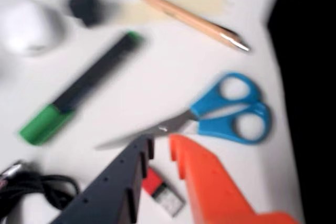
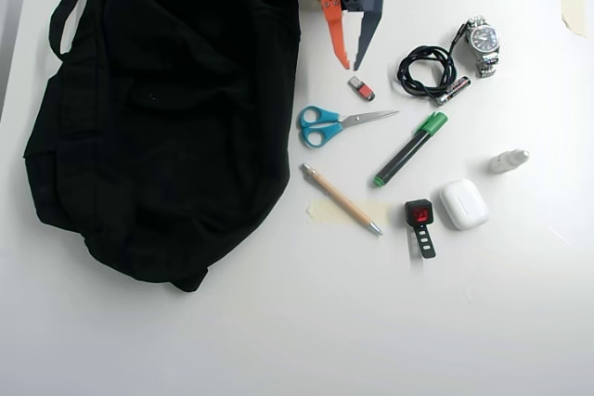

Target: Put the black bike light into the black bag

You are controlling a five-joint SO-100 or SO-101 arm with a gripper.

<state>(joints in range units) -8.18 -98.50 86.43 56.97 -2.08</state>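
The black bike light [image 2: 419, 218], with a red lens face and a short notched strap tail, lies on the white table left of a white earbud case. In the wrist view it is a dark blur [image 1: 85, 4] at the top left. The black bag [image 2: 167, 108] fills the left half of the overhead view; its edge [image 1: 310, 77] darkens the right side of the wrist view. My gripper [image 2: 355, 66] hangs open at the top centre, one finger orange, one dark grey, nothing between them. In the wrist view the gripper [image 1: 160, 145] points over a red-and-grey USB stick [image 1: 163, 191].
Blue scissors [image 2: 334, 123], a green marker [image 2: 410, 148] and a wooden pencil [image 2: 340, 198] lie between the gripper and the bike light. A coiled black cable [image 2: 425, 71], a wristwatch [image 2: 483, 42], the white earbud case [image 2: 463, 204] and a small white bottle [image 2: 508, 161] sit to the right.
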